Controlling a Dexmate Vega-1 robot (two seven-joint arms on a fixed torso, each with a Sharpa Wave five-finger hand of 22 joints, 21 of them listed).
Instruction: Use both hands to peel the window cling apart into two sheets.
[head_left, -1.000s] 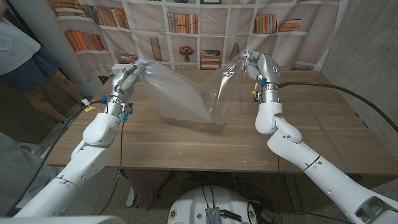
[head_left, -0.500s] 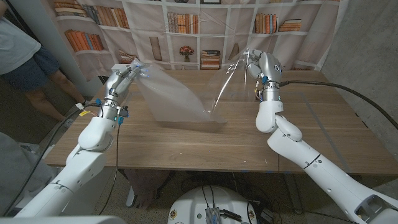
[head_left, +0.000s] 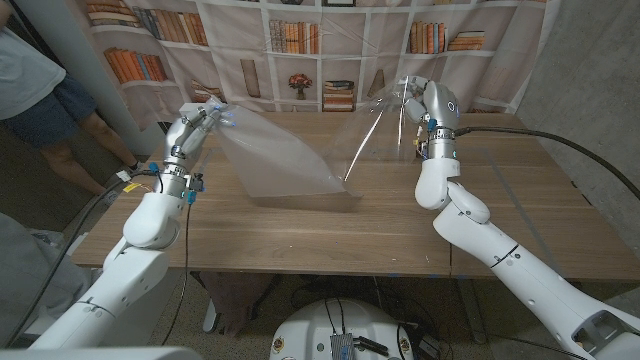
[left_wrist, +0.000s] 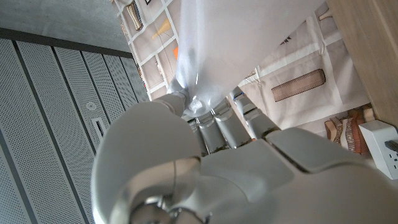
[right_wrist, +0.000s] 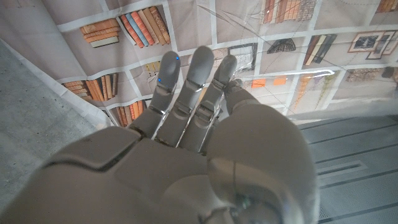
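The window cling hangs above the table as two sheets spread in a V, still joined along the bottom edge near the tabletop. My left hand (head_left: 200, 122) pinches the top corner of the frosted left sheet (head_left: 275, 160), whose film (left_wrist: 205, 37) runs away from the fingers in the left wrist view. My right hand (head_left: 420, 100) pinches the top corner of the clear right sheet (head_left: 372, 135); its faint creased film (right_wrist: 280, 56) shows past the fingers (right_wrist: 189, 81) in the right wrist view.
The wooden table (head_left: 300, 235) lies under the cling. Behind it hangs a bookshelf-print backdrop (head_left: 320, 50). A person (head_left: 40, 90) stands at the far left beside the table. A white power strip (left_wrist: 382, 146) shows in the left wrist view.
Both hands have moved outward. The two sheets have opened wider, with the joined edge lower near the table.
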